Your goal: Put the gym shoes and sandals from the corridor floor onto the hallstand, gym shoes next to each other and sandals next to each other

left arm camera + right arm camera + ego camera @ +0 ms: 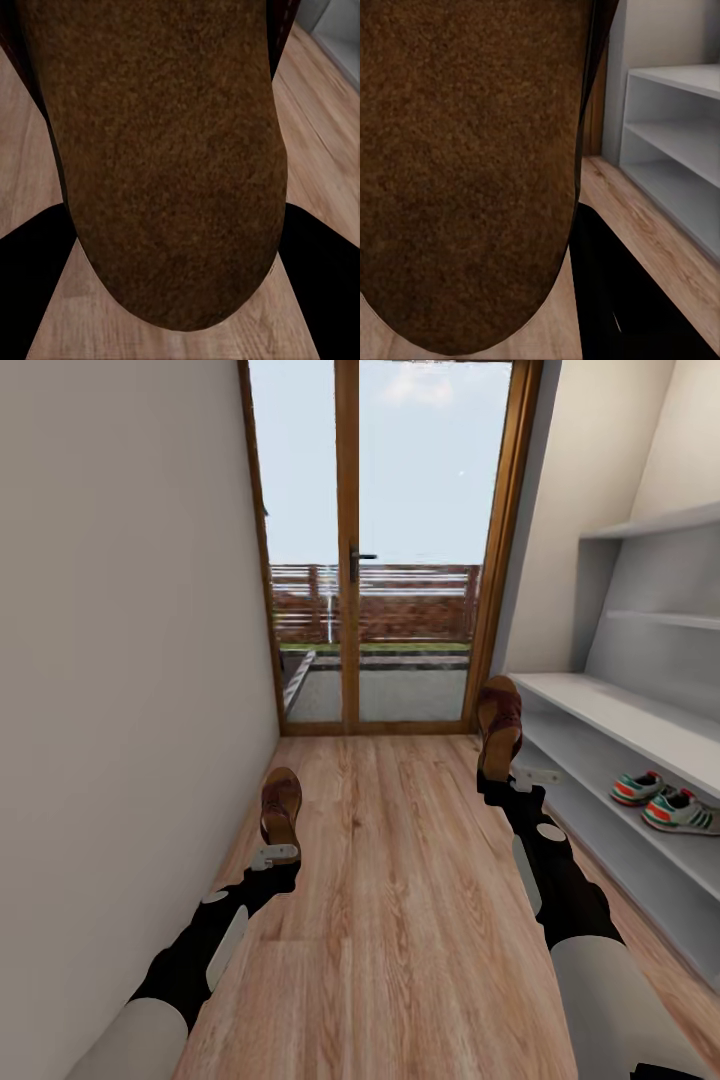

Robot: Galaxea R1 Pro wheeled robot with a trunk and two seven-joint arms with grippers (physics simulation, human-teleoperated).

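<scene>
Both tools grip sandals: left tool [275, 857] holds the left sandal [281, 806], right tool [515, 780] the right sandal [498, 722] at centre-right of the frame; I judge them light, stiff-soled (heel-end hold looks safest).

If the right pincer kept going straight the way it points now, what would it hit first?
Probably nothing soon: the right pincer, holding a sandal, points down the corridor toward the glass door. The rack sits off to its side, though depth is unclear.

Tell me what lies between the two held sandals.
In the head view, just bare corridor floor runs between the left claw's sandal and the right claw's sandal, with the glass door beyond.
</scene>
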